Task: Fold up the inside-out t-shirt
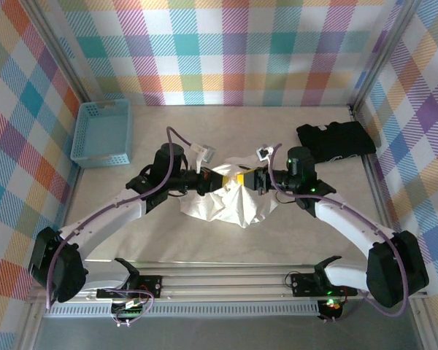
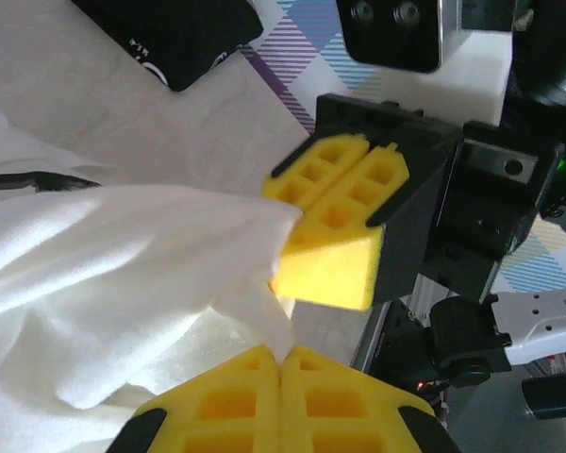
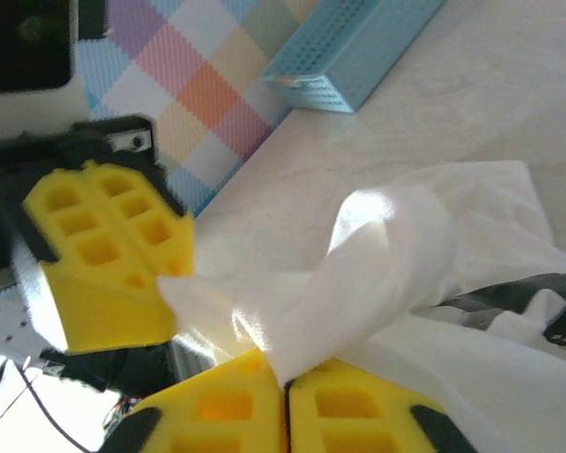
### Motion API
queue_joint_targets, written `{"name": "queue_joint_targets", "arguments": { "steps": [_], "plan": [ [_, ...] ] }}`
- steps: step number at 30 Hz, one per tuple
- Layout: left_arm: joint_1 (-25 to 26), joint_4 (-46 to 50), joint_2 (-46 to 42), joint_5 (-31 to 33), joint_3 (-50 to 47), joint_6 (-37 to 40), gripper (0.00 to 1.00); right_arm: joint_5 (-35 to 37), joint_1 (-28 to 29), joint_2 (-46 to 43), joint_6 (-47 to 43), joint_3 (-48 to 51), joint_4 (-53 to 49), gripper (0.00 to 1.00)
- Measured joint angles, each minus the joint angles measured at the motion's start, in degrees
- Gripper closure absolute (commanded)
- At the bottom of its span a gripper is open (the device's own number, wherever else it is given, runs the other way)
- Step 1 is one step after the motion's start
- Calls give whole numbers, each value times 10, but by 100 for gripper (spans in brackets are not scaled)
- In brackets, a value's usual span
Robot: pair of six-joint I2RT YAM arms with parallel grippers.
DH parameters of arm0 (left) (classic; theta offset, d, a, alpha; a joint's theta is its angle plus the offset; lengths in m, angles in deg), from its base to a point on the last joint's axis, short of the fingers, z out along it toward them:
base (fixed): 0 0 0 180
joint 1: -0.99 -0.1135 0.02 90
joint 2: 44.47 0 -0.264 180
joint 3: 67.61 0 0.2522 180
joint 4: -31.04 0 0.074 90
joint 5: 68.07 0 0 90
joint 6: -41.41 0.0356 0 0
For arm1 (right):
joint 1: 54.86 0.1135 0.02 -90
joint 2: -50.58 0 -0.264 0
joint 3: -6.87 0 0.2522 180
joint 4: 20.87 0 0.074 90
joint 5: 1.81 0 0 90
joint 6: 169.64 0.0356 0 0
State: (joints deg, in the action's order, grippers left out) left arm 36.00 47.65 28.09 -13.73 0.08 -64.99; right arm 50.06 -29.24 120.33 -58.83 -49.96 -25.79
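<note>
Right of the blue plastic basket (image 1: 102, 131), the crumpled white cotton t-shirt (image 1: 230, 204) lies on the bench as the left fingers (image 2: 226, 406) and right fingers (image 3: 349, 415), both clamped shut on one raised fold, would best draw apart evenly, keeping it taut.

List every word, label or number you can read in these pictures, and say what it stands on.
No text is legible.
On the black garment: small white marks, too blurred to read.
On the white t-shirt: a dark streak, no letters discernible.
</note>
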Motion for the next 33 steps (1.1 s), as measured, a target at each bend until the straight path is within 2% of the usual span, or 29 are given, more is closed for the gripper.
{"name": "queue_joint_targets", "arguments": {
  "steps": [2,5,9,13,15,16,20,21,22,23,26,29,31,33],
  "plan": [
    [12,26,-3,27,18,2,100,53,1,-2,-7,-25,-54,67],
    [45,76,-3,91,68,5,100,134,1,-19,-25,-52,-127,62],
    [101,163,5,195,161,0,100,205,12,-68,-64,-58,-191,57],
    [134,209,15,257,214,-7,100,198,39,-123,-107,-38,-186,49],
    [149,244,29,295,242,-7,100,173,49,-147,-113,-11,-156,39],
    [154,256,35,309,252,-7,100,163,53,-152,-115,0,-143,37],
    [174,283,55,334,273,-5,100,149,78,-128,-106,22,-85,24],
    [176,285,56,334,273,-6,100,150,83,-113,-101,23,-68,24],
    [177,287,57,333,273,-7,100,151,89,-99,-94,23,-52,24],
    [177,285,58,330,273,-7,100,154,92,-83,-87,23,-36,30],
    [177,281,58,321,273,-8,100,168,99,-54,-64,34,11,70],
    [177,272,54,324,263,-9,100,191,99,-58,-61,52,33,99],
    [170,265,48,328,249,-12,98,198,99,-64,-62,61,44,100],
    [162,252,36,329,226,-19,80,198,95,-70,-65,71,58,100]
  ]
}}
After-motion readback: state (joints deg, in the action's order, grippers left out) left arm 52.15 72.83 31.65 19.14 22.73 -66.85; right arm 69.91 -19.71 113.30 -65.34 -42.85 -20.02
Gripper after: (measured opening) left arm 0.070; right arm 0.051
